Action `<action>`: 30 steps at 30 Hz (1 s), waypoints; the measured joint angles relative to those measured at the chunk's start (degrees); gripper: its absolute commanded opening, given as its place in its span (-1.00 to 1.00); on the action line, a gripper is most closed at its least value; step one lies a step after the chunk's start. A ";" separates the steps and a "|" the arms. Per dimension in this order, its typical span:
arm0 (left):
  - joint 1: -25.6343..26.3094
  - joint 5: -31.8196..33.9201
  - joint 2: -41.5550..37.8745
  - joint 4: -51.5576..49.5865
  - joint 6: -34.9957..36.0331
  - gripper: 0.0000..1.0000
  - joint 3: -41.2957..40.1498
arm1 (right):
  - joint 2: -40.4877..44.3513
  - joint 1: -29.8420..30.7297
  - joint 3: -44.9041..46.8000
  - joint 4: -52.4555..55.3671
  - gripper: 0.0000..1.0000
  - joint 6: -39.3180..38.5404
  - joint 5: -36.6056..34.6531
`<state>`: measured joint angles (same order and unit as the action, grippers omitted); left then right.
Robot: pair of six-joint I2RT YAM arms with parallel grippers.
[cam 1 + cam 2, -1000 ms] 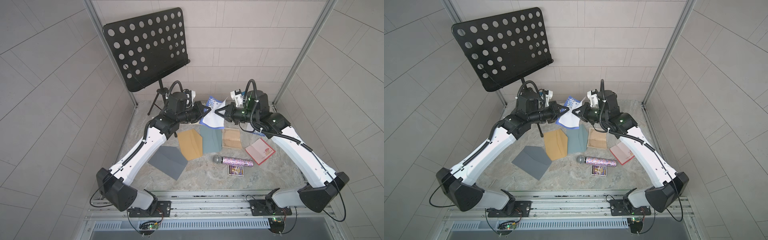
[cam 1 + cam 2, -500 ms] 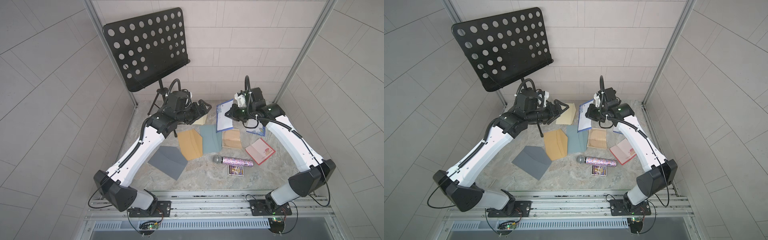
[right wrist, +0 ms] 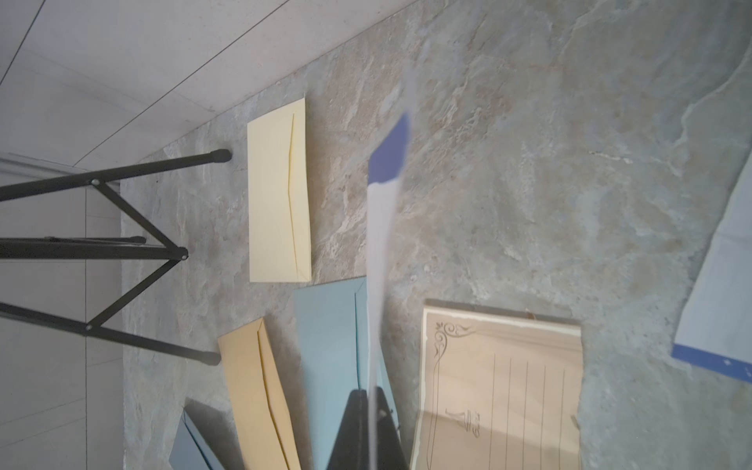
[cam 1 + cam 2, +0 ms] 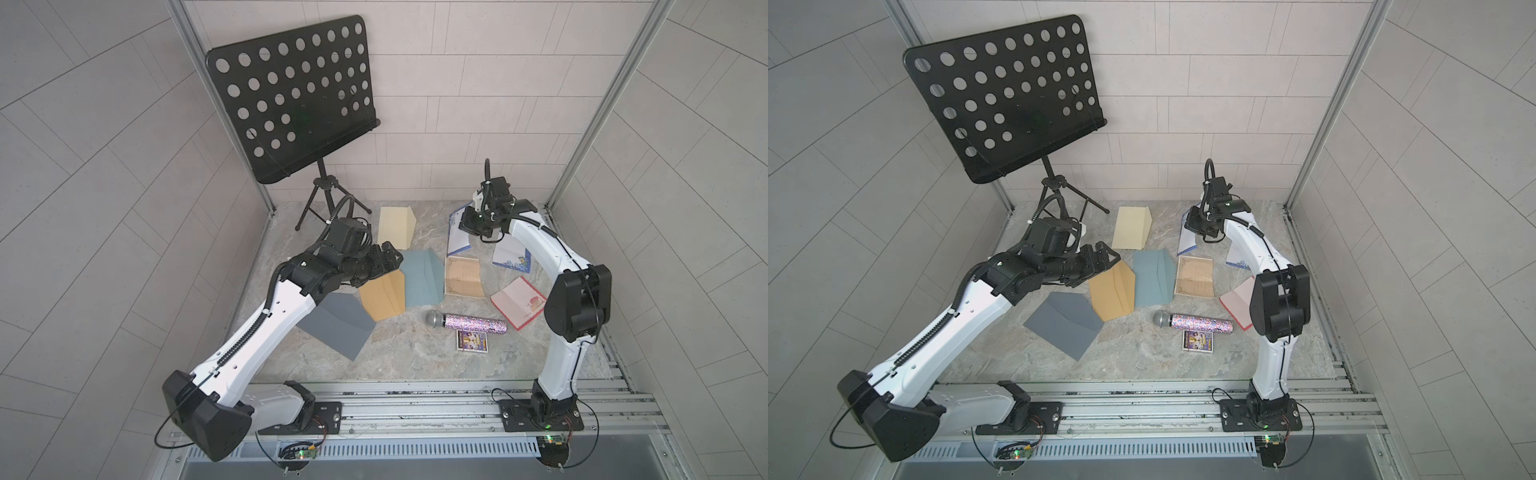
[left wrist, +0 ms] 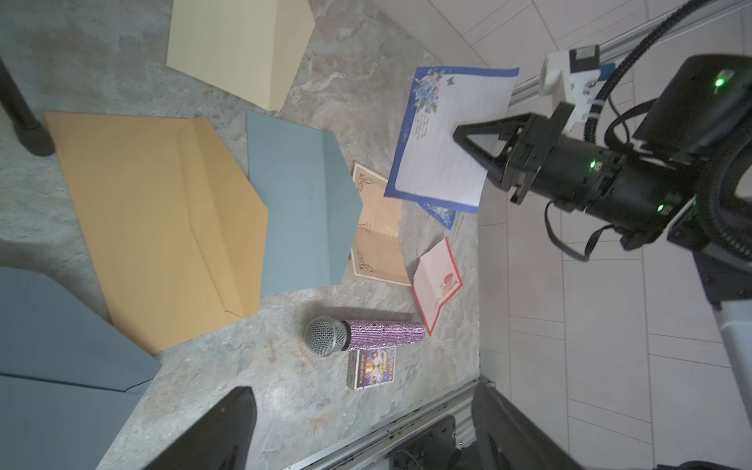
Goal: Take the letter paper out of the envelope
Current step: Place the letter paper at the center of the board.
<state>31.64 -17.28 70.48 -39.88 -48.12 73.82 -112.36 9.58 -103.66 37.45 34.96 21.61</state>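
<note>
Letter paper (image 4: 456, 243) (image 4: 1185, 245), a white sheet with a blue border, hangs clear of the tabletop (image 4: 415, 357) in both top views. The right claw (image 4: 466, 226) is clamped on it near the back wall. The cream envelope (image 4: 395, 228) lies flat well apart from it, near the feet of the music stand (image 4: 291, 95). The left claw (image 4: 388, 259) hovers wide open and holds nothing, over the corner of an orange envelope (image 4: 382, 297).

From the left wrist, the letter paper (image 5: 443, 154) tilts in the air with the right claw (image 5: 460, 136) pinching one edge. The cream envelope (image 5: 240, 53) rests alone on the stone, and a microphone (image 5: 366, 335) lies farther off.

From the right wrist, the letter paper (image 3: 380, 228) is a thin, blurred, edge-on strip rising from between closed fingers (image 3: 350, 431), with the cream envelope (image 3: 278, 195) flat beyond it.
</note>
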 measured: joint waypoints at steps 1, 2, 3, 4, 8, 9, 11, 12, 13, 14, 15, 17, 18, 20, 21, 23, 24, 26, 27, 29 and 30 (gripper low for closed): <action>0.00 0.22 -0.63 -0.22 0.31 0.81 -0.94 | -2.01 -0.39 -1.31 -0.48 -1.00 -0.02 0.24; 0.00 0.44 -1.33 -0.55 0.61 0.81 -1.79 | -4.00 -0.76 -2.60 -0.90 -1.00 0.00 0.52; 0.00 0.66 -1.92 -0.83 0.81 0.81 -2.40 | -5.77 -1.09 -3.72 -1.27 -1.00 0.00 0.83; 0.00 0.87 -2.71 -1.09 1.11 0.81 -3.04 | -7.37 -1.42 -4.72 -1.62 -1.00 0.00 1.09; 0.00 2.43 -7.74 -0.68 1.92 0.82 -4.57 | -13.70 -2.47 -10.16 -1.90 -1.00 0.20 1.95; 0.00 3.26 -9.51 0.11 2.03 0.83 -5.18 | -14.99 -2.75 -11.61 -1.81 -1.00 0.28 2.16; 0.00 5.35 -14.62 2.27 2.14 0.83 -7.19 | -18.16 -3.48 -15.43 -1.51 -1.00 0.48 2.51; 0.00 6.23 -16.63 2.95 2.14 0.83 -7.96 | -19.37 -3.76 -16.92 -1.27 -1.00 0.55 2.64; 0.00 7.19 -18.60 3.50 2.16 0.84 -8.55 | -20.70 -4.11 -18.69 -1.01 -1.00 0.59 2.75; 0.00 8.07 -19.98 3.85 2.16 0.83 -8.83 | -22.14 -4.46 -20.57 -0.44 -1.00 0.59 2.82; 0.00 8.74 -20.92 4.09 2.19 0.84 -8.90 | -23.28 -4.72 -22.03 -0.02 -1.00 0.59 2.93; 0.00 10.12 -21.99 4.59 2.19 0.84 -8.90 | -25.88 -5.29 -25.16 0.79 -1.00 0.59 3.17; 0.00 10.56 -22.05 4.59 2.19 0.84 -8.90 | -26.86 -5.53 -26.23 1.20 -1.00 0.59 3.41; 0.00 11.47 -21.99 4.55 2.16 0.84 -8.90 | -28.76 -6.03 -28.00 2.12 -1.00 0.59 3.74; 0.00 11.80 -21.73 4.52 2.14 0.84 -8.92 | -29.59 -6.27 -28.65 2.67 -0.98 0.57 3.82; 0.00 12.50 -21.20 4.44 2.10 0.84 -9.05 | -31.23 -6.75 -29.75 3.76 -0.95 0.39 3.85; 0.00 12.66 -21.09 4.44 2.08 0.84 -9.20 | -31.76 -6.95 -29.99 4.13 -0.92 0.35 3.80; 0.00 12.90 -20.96 4.35 2.03 0.84 -9.40 | -32.76 -7.28 -30.27 5.35 -0.90 0.02 3.43; 0.00 12.94 -20.90 4.37 1.97 0.84 -9.46 | -33.03 -7.37 -30.27 5.92 -0.89 -0.07 3.19; 0.00 12.96 -20.52 4.44 1.84 0.84 -9.49 | -33.29 -7.41 -30.27 7.26 -0.85 -0.26 2.27; 0.00 12.94 -20.20 4.50 1.77 0.84 -9.49 | -33.29 -7.41 -30.27 7.82 -0.82 -0.26 1.75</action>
<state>31.64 -4.34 50.28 -35.38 -46.35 64.34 -145.64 2.17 -133.93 45.28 34.70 23.35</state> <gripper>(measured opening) 0.919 0.071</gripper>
